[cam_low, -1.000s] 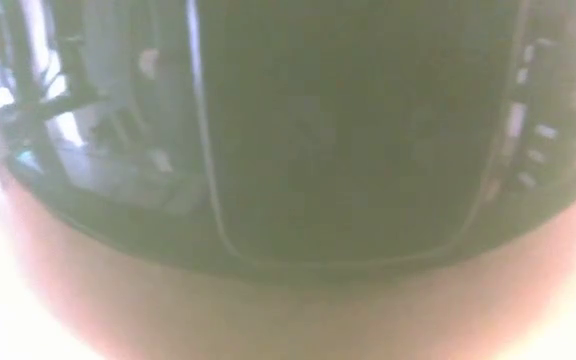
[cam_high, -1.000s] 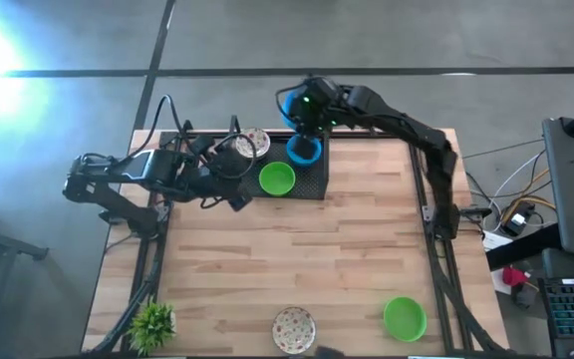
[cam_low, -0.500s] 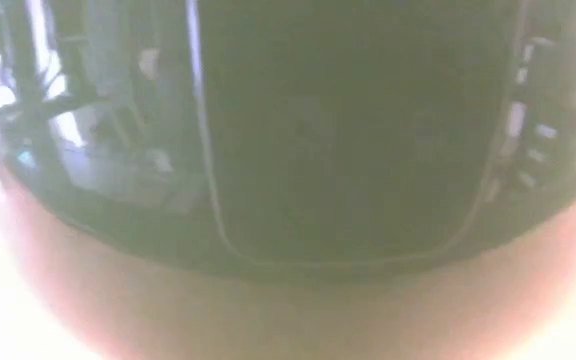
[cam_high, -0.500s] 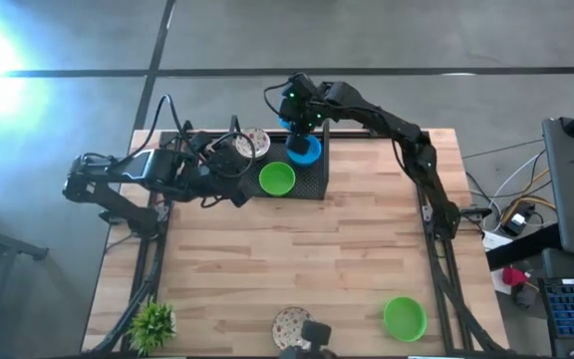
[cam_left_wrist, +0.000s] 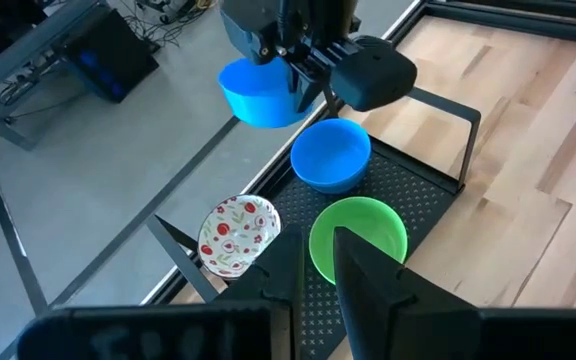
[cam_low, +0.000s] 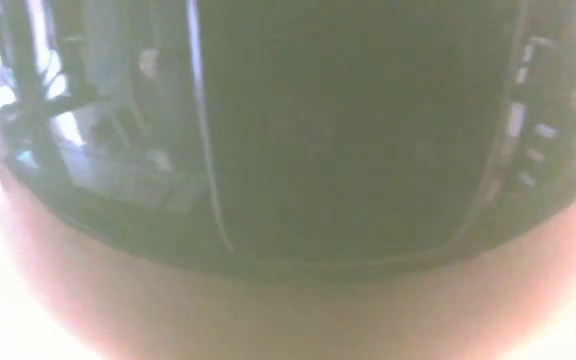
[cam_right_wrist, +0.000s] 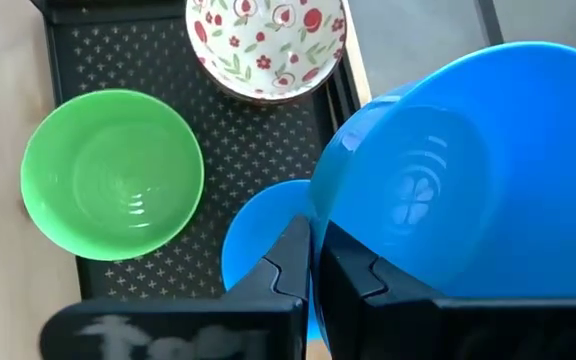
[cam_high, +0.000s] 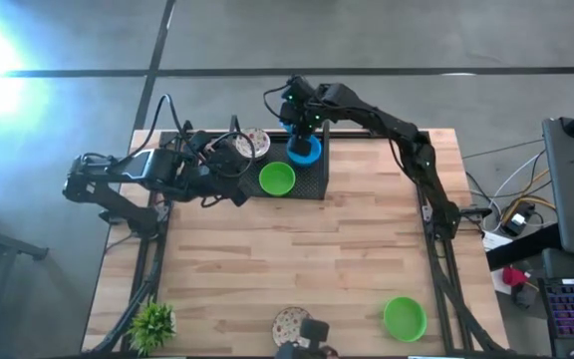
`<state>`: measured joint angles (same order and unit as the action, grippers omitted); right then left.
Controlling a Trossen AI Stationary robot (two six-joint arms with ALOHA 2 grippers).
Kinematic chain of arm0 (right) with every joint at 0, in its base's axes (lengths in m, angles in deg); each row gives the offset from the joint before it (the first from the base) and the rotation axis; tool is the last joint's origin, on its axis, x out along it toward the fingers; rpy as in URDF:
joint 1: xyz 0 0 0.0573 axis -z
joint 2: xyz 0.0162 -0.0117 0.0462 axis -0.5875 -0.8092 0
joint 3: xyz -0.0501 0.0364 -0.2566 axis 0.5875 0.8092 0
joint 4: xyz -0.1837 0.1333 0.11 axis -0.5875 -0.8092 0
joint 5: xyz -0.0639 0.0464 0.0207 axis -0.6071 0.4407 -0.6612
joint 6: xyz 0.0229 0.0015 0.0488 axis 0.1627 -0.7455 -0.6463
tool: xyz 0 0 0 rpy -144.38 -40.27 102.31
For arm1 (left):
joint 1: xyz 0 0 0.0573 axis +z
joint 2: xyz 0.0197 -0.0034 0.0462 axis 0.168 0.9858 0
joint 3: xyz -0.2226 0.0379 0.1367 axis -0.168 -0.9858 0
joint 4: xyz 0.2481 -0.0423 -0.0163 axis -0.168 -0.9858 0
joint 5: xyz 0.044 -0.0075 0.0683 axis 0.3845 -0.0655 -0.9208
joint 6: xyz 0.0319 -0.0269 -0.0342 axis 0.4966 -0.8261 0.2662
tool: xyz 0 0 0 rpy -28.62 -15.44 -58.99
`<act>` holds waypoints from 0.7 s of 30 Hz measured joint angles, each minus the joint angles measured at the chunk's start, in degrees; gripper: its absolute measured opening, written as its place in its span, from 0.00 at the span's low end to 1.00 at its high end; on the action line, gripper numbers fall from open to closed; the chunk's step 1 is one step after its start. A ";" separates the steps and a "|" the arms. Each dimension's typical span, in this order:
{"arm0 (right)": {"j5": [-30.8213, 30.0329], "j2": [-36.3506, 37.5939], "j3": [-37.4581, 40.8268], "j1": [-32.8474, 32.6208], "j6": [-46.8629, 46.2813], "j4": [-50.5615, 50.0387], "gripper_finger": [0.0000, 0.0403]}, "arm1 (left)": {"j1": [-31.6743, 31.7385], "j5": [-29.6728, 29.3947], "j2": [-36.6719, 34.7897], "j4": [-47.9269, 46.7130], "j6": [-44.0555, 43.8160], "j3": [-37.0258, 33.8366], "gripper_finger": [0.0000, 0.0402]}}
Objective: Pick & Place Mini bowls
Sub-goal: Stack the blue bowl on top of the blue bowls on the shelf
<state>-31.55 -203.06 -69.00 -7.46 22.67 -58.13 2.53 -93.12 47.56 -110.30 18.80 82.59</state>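
blue bowl [cam_left_wrist: 259, 95] pinched by its rim in right claw [cam_left_wrist: 298, 75], now shifted over the far edge of the black tray [cam_left_wrist: 423, 195], above a second blue bowl [cam_left_wrist: 330, 155]; placing next. left claw [cam_left_wrist: 313, 262] slightly open, empty, near green bowl [cam_left_wrist: 360, 236].

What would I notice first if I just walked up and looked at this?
The right gripper, shut on the rim of a bright blue bowl, holds it in the air above the far edge of the black tray. In the tray sit another blue bowl, a green bowl and a white bowl with red spots. The left gripper waits beside the tray.
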 joint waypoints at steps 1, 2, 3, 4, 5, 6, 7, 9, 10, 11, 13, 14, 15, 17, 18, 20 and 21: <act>0.00 0.00 0.64 -0.01 0.00 0.03 0.02 | 0.00 0.00 0.00 0.00 0.00 0.00 0.13; 0.00 0.00 1.42 -0.01 -0.02 0.02 0.02 | 0.00 -0.02 0.00 0.00 0.00 0.00 0.13; 0.00 0.00 2.30 -0.01 -0.01 0.01 0.02 | 0.00 -0.02 0.00 0.00 0.00 0.00 0.13; -0.01 -0.01 3.23 -0.01 0.01 0.00 0.02 | 0.00 -0.02 0.00 0.00 0.00 0.00 0.13; 0.00 -0.02 4.31 0.00 0.12 0.11 0.02 | 0.00 -0.04 0.00 0.00 0.00 0.00 0.13; -0.02 -0.02 5.56 0.01 0.17 0.63 0.02 | 0.00 -0.04 -0.01 0.00 0.00 0.00 0.13; 0.00 -0.02 6.87 0.01 0.19 1.54 0.02 | 0.00 -0.04 -0.02 0.00 0.00 0.00 0.13; -0.01 -0.02 9.52 0.03 0.32 3.40 0.02 | 0.00 -0.04 -0.02 0.00 0.00 0.00 0.13; -0.02 -0.02 10.85 0.04 0.67 4.19 0.02 | -0.02 -0.04 -0.02 0.00 0.00 0.00 0.13; -0.02 -0.02 12.17 0.01 1.09 5.08 0.02 | -0.04 -0.04 -0.02 0.00 0.00 0.00 0.13; -0.02 -0.02 14.41 0.01 1.22 6.34 0.02 | -0.04 -0.04 -0.02 0.00 0.00 0.00 0.13; -0.02 -0.02 15.40 0.01 1.21 6.39 0.02 | -0.04 -0.04 -0.02 0.02 0.00 -0.02 0.13; -0.03 -0.03 16.35 0.01 1.21 6.32 0.02 | -0.04 -0.04 -0.02 0.02 0.00 -0.02 0.13; -0.05 -0.02 17.95 0.02 1.18 6.27 0.02 | -0.04 -0.04 -0.02 0.02 0.00 -0.02 0.13; -0.07 -0.02 18.58 0.01 1.16 6.26 0.02 | -0.04 -0.04 -0.02 0.02 0.00 -0.02 0.13; -0.07 -0.02 19.63 0.01 1.19 6.31 0.02 | -0.04 -0.04 -0.02 0.02 0.00 -0.02 0.13; -0.05 -0.03 20.01 0.01 1.22 6.35 0.02 | -0.04 -0.04 -0.02 0.02 0.00 -0.02 0.13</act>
<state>-31.60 -203.09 -48.98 -7.44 23.90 -51.78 2.49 -93.16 47.54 -110.27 18.80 82.57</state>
